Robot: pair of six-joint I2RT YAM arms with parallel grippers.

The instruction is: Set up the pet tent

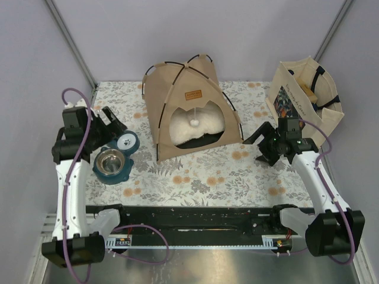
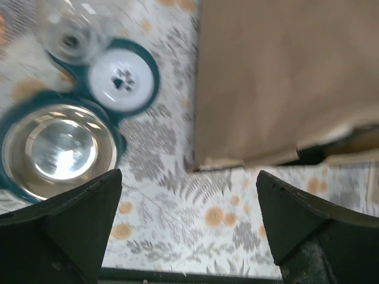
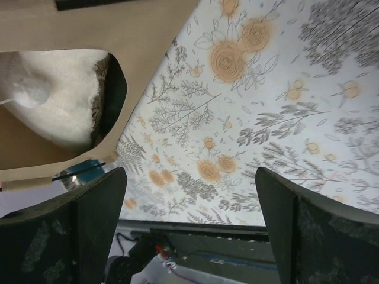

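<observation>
The tan pet tent (image 1: 189,103) stands upright at the middle back of the table, black poles arched, brown label above the doorway, white pom-pom (image 1: 193,122) hanging over a white cushion (image 1: 198,128) inside. Its tan side shows in the left wrist view (image 2: 278,77), and its doorway and cushion show in the right wrist view (image 3: 53,106). My left gripper (image 1: 112,125) is open and empty, left of the tent above the bowls; in its own view (image 2: 188,222) only cloth lies between the fingers. My right gripper (image 1: 259,145) is open and empty, right of the tent (image 3: 189,219).
A teal double pet bowl stand (image 1: 115,158) with a steel bowl (image 2: 56,148) and a white paw-print lid (image 2: 121,83) sits at the left. A beige tote bag with floral print (image 1: 303,97) stands at the back right. A floral cloth (image 1: 201,174) covers the table.
</observation>
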